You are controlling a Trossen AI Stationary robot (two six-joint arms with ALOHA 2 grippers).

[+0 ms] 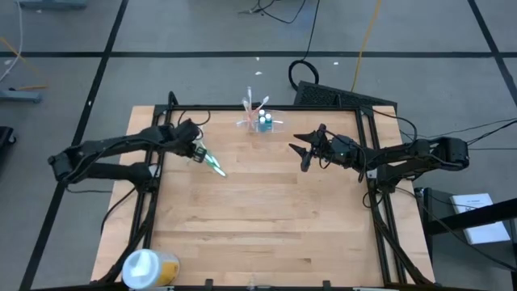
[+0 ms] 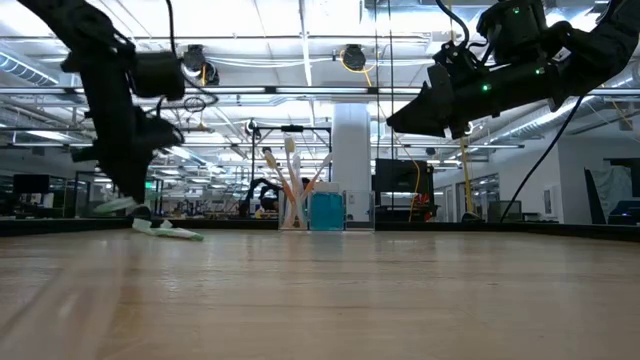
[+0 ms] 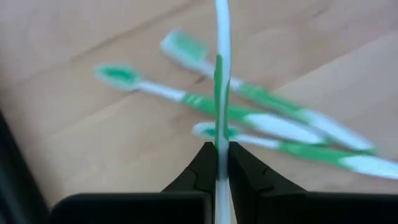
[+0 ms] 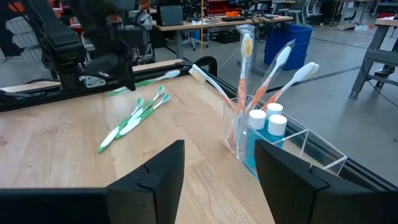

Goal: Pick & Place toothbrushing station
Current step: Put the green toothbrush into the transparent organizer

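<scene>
The toothbrushing station (image 1: 258, 121), a clear low holder with upright toothbrushes and blue bottles, stands on its base near the table's far edge; it also shows in the low view (image 2: 315, 212) and the right wrist view (image 4: 280, 146). My left gripper (image 1: 196, 152) is left of the station, shut on a white-and-green toothbrush (image 3: 219, 74) above three loose green toothbrushes (image 3: 249, 115) that lie flat on the table (image 1: 216, 166). My right gripper (image 1: 303, 153) hangs open and empty, right of and nearer than the station (image 4: 217, 168). My left gripper pinches the white-and-green toothbrush by its handle (image 3: 219, 134) between its two fingertips (image 3: 205, 162). The fingers come from above and lie across the brush. The brush sits roughly level and clear of the table, its head end (image 4: 174, 74) sticking out past the gripper.
A round white-and-yellow tub (image 1: 145, 267) lies at the table's near left corner. Black frame rails (image 1: 153, 202) run along the table's left and right sides. Bare wood (image 1: 266, 218) fills the table's middle and near half.
</scene>
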